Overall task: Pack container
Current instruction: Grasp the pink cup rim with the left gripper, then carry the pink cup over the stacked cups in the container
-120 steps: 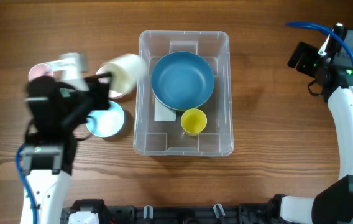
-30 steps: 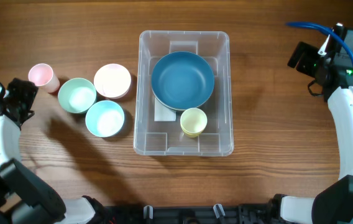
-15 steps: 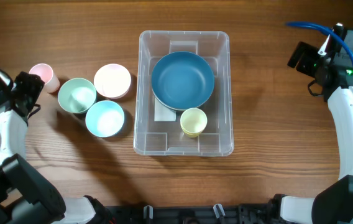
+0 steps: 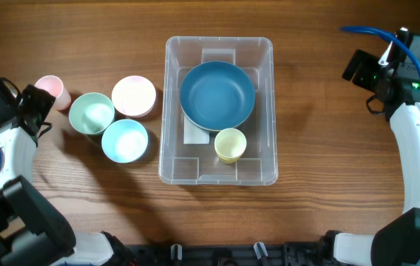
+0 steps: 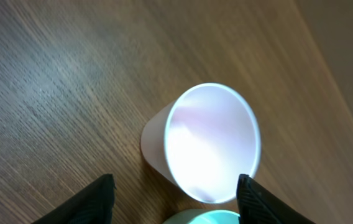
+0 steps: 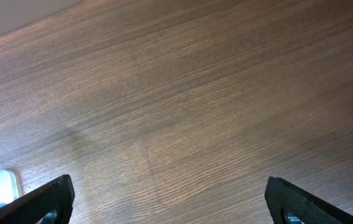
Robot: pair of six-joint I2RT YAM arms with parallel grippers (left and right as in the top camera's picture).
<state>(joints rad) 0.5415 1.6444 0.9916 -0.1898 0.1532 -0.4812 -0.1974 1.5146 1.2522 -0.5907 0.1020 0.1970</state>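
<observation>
container (image 4: 266, 103) sits in the middle of the desk (image 4: 321, 185), mouth up, long axis running away from the robot, blue bowl (image 4: 217, 94) and yellow cup (image 4: 230, 145) inside. left gripper (image 5: 176, 190) is part open just short of the pink cup (image 4: 49, 89): centre it, pinch across the wall, keep off the mint bowl (image 4: 92, 113) beside it. right gripper (image 6: 170, 199) hangs spread, holding nothing.

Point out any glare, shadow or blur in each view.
Left wrist: glare washes the inside of the pink cup almost white. Overhead: sharp, evenly lit, no glare on the container, a soft shadow beside the light blue bowl. Right wrist: even light on the table, with a pale blurred patch at the lower left edge.
</observation>
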